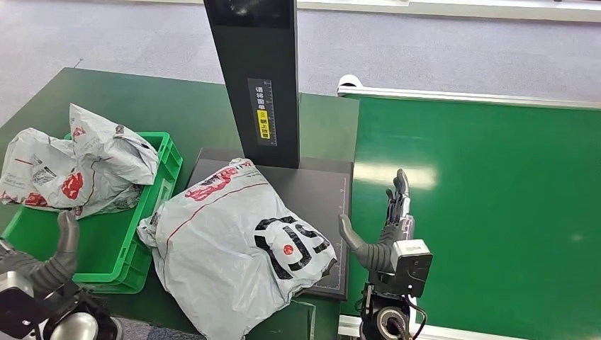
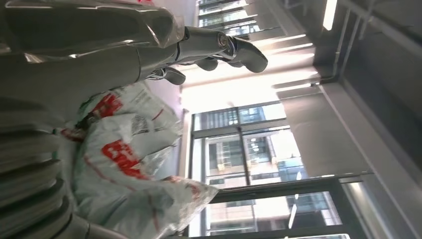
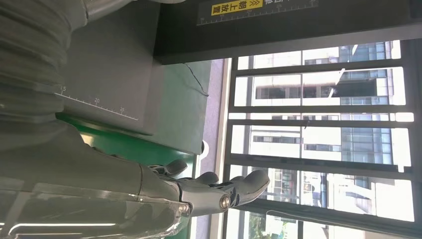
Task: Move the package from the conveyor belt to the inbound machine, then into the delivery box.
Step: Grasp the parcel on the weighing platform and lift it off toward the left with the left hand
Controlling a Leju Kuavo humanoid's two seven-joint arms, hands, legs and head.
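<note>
A crinkled grey plastic mailer bag (image 1: pixel 234 248) lies on the inbound machine's dark matte platform (image 1: pixel 319 185), long axis running from the black upright column (image 1: pixel 259 78) out over the platform's near left corner, overhanging it. The right hand (image 1: pixel 388 230), beside the platform's right edge, holds nothing, fingers extended. The left hand (image 1: pixel 53 258) is open, partly cut off, beside the green crate (image 1: pixel 117 244) of bags.

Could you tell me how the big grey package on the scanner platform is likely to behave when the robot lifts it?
The package looks like a soft, wrinkled poly mailer, so it will probably sag and fold. Its glossy film may slip. It overhangs the platform edge, so pushing could slide it off.
</note>
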